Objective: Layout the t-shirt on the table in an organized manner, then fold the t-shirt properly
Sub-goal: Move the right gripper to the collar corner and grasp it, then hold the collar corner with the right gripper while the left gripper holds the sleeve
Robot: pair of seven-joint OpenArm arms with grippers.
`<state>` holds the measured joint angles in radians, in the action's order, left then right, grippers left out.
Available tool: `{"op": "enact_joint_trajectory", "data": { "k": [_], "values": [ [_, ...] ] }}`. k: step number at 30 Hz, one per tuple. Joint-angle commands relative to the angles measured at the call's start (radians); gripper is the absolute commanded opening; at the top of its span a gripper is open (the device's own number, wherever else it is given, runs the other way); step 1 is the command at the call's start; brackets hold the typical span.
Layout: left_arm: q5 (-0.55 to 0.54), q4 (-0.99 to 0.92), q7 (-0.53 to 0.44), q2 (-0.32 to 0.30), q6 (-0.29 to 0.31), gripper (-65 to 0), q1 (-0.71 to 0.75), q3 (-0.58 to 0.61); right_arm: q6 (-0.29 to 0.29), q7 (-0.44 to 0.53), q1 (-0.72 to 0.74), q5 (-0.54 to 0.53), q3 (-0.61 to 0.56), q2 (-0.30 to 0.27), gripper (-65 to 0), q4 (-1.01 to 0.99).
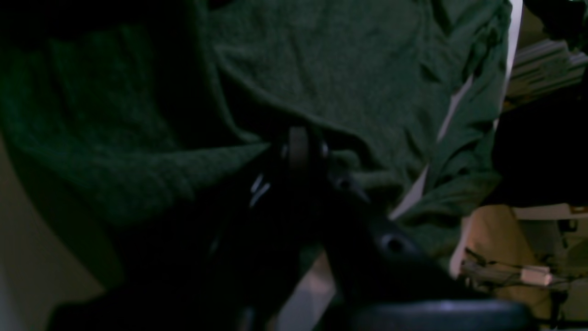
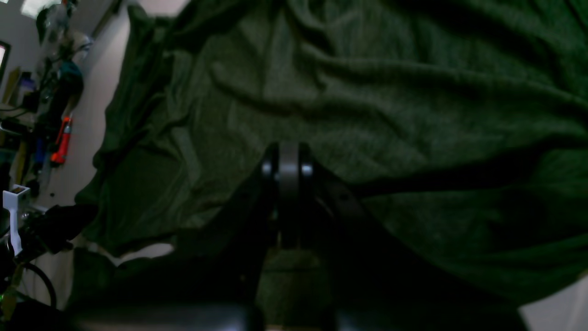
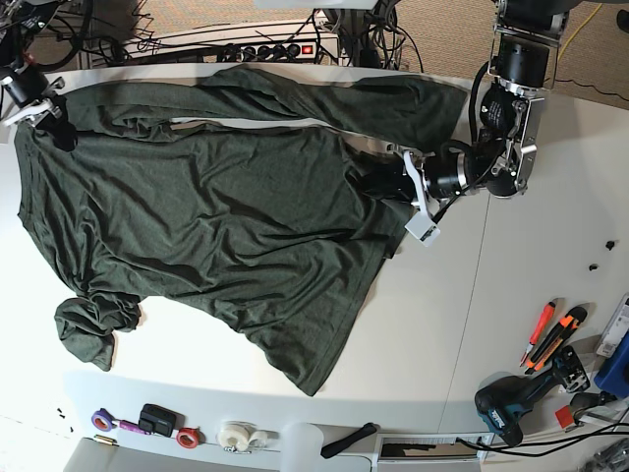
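Note:
The dark green t-shirt [image 3: 206, 226] lies spread and wrinkled across the white table [image 3: 491, 285], one sleeve bunched at the lower left. My left gripper [image 3: 378, 184] is at the shirt's right edge. In the left wrist view its fingertips [image 1: 298, 147] are pressed together on a fold of the t-shirt [image 1: 349, 69]. My right gripper [image 3: 59, 133] is at the shirt's upper left corner. In the right wrist view that gripper [image 2: 288, 168] is shut with the t-shirt [image 2: 390, 92] bunched around its tips.
Tape rolls [image 3: 236, 436] and small tools [image 3: 157, 420] line the near table edge. Orange cutters [image 3: 550, 336], a drill [image 3: 516, 403] and a blue box [image 3: 616, 372] sit at the lower right. A power strip [image 3: 265, 49] and cables run behind the table.

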<state>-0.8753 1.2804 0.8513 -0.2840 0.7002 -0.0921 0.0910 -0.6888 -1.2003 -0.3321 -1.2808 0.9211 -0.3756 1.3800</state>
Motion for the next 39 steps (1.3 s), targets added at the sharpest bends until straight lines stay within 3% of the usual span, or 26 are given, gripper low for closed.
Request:
{"op": "enact_joint_trajectory", "data": {
  "k": [1,6,10,14,19,23,28,36,39],
  "values": [
    [0.023,0.01,0.001,-0.016,-0.002,-65.0,-0.013,-0.003,-0.009,-0.002,-0.001,-0.026,0.007,-0.013,-65.0,0.014],
    [0.062,0.01,-0.003,-0.032,-0.031,-65.0,-0.013,-0.003,-0.009,0.006,-0.004,0.077,0.007,0.008,-65.0,0.014],
    [0.092,0.01,-0.003,-0.032,-0.035,-65.0,-0.013,-0.003,-0.009,0.096,-0.003,0.198,0.007,0.007,-65.0,0.014],
    [0.184,0.01,-0.014,-0.032,-0.128,-65.0,-0.013,-0.003,-0.009,0.187,-0.003,0.343,0.007,0.007,-65.0,0.014],
    [0.239,0.01,-0.014,-0.032,-0.175,-65.0,-0.013,-0.003,-0.009,0.238,-0.003,0.423,0.007,0.007,-65.0,0.014],
    [0.278,0.01,-0.013,-0.033,-0.188,-65.0,-0.013,-0.003,0.038,0.27,-0.003,0.481,0.007,0.007,-65.0,0.014],
    [0.251,0.01,0.007,-0.05,-0.188,-65.0,-0.013,-0.003,0.083,0.277,-0.003,0.517,0.007,0.007,-65.0,0.014],
    [0.114,0.021,0.076,-0.121,-0.175,-65.0,-0.013,-0.003,0.087,0.278,-0.003,0.522,0.007,0.007,-65.0,0.014],
    [0.075,0.034,0.085,-0.138,-0.127,-65.0,-0.013,-0.003,0.087,0.278,-0.003,0.522,0.007,0.007,-65.0,0.014]
  ]
}}
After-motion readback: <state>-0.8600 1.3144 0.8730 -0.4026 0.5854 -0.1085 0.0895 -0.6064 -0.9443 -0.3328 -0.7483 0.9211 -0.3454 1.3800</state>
